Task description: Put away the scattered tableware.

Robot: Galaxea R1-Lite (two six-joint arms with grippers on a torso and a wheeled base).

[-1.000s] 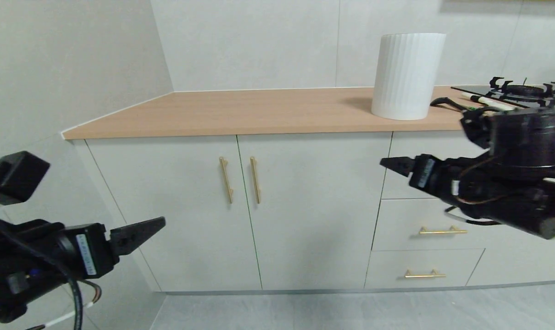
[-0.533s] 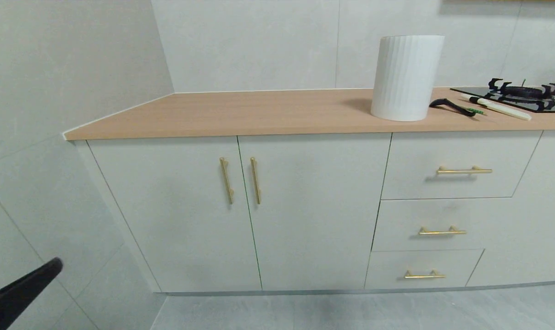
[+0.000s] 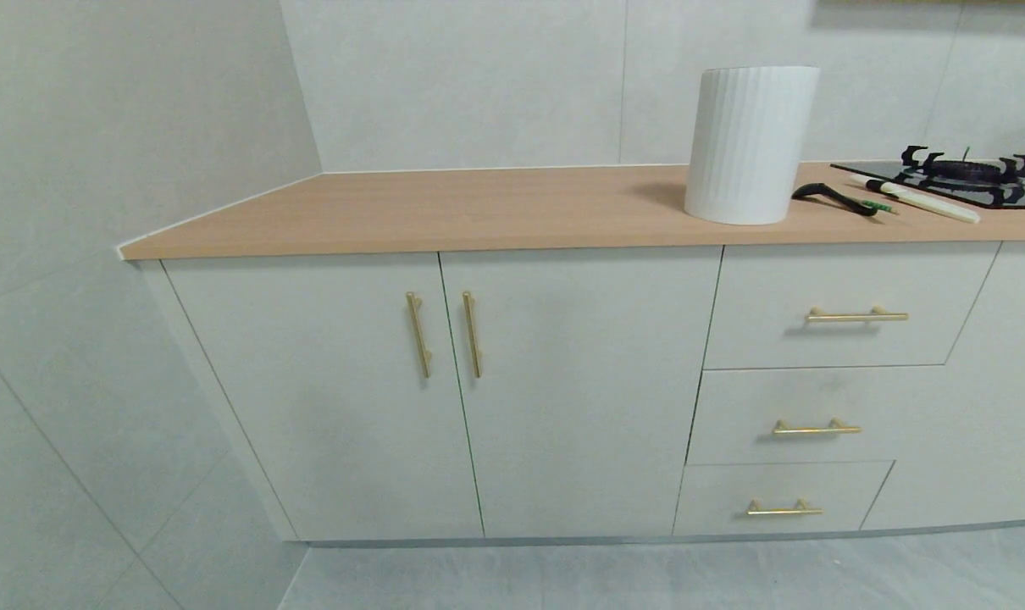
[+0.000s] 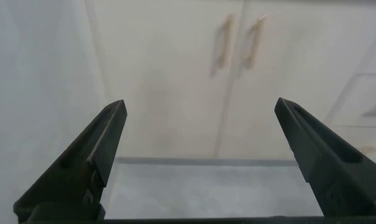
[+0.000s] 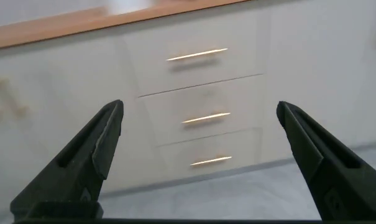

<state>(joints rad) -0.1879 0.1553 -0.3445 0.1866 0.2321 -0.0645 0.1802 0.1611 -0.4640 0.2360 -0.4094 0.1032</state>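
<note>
A tall white ribbed holder (image 3: 751, 144) stands on the wooden countertop (image 3: 445, 207). Right of it lie a black-handled utensil (image 3: 830, 198), a small green piece (image 3: 877, 205) and a white-handled knife (image 3: 923, 201), all close to the stove. My left gripper (image 4: 200, 118) is open and empty, low down, facing the cabinet doors and the floor. My right gripper (image 5: 200, 115) is open and empty too, facing the drawer fronts below the counter edge.
A black gas stove (image 3: 970, 174) sits at the counter's far right. Below are two cabinet doors with gold handles (image 3: 445, 335) and three drawers (image 3: 856, 315), all shut. A tiled wall closes the left side. Grey floor (image 3: 648, 576) lies in front.
Both arms have dropped out of the head view: one second ago both grippers hung in front of the cabinets, half a second ago only the left tip showed at the lower left and the right tip at the right edge.
</note>
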